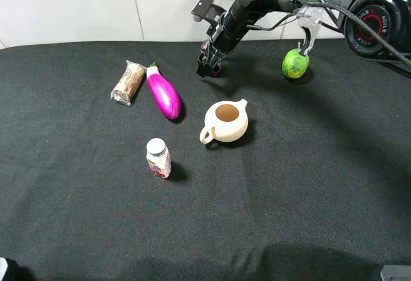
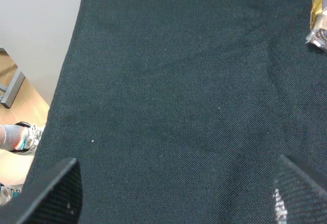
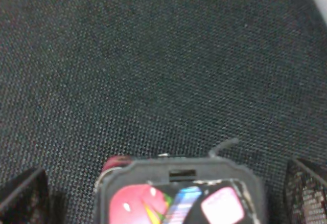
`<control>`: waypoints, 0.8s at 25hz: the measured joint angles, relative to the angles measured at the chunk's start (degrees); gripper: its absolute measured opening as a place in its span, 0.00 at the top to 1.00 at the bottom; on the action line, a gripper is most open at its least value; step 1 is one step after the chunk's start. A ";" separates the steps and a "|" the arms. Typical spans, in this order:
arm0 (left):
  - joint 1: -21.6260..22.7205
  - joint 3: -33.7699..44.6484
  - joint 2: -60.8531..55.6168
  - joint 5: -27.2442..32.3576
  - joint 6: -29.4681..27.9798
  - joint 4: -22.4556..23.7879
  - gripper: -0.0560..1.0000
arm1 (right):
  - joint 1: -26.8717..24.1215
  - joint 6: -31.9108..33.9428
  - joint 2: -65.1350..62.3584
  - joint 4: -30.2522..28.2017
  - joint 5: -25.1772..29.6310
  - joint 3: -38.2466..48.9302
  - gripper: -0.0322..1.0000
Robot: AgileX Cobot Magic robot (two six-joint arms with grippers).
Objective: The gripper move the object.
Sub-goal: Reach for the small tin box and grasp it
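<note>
1. Right pincer (image 1: 208, 68): jaws wide, straddling the object (image 3: 179, 196). The right wrist view shows a gap on each side, so neither finger (image 3: 23, 198) is touching it and nothing is held.
2. The object sits far-centre on the surface (image 1: 308, 197), just in from the far edge. From the high view I can't tell whether it stands or leans.
3. Step, as I read it: at the grasp point, with closing not done yet. It is not a release.
4. The next move is to close squarely on the 2 side faces, lift straight up, then carry. The left gap looks wider than the right, so a little re-centring is needed.
5. Neighbours: eggplant (image 1: 164, 95) near-left, teapot (image 1: 226, 122) directly nearer, green fruit (image 1: 295, 63) to the right. All are apart from the object, but the teapot blocks a low drag toward the near side.
6. Open room: the near-right part of the surface, and the near strip past the bottle (image 1: 158, 157). The snack pack (image 1: 128, 82) takes up far-left.
7. Edge risk: the far edge and wall are close behind, so avoid any push that way.
8. Left pincer (image 2: 176, 198): jaws wide, empty, over bare cloth near the left edge.
</note>
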 joint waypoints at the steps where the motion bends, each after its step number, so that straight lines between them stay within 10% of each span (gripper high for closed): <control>1: 0.00 0.00 0.00 0.00 0.00 0.00 0.20 | 0.00 0.00 0.07 0.00 0.00 0.00 0.30; 20: 0.00 0.00 0.00 0.00 0.00 0.00 0.20 | 0.00 0.00 0.12 0.00 -0.76 0.00 0.30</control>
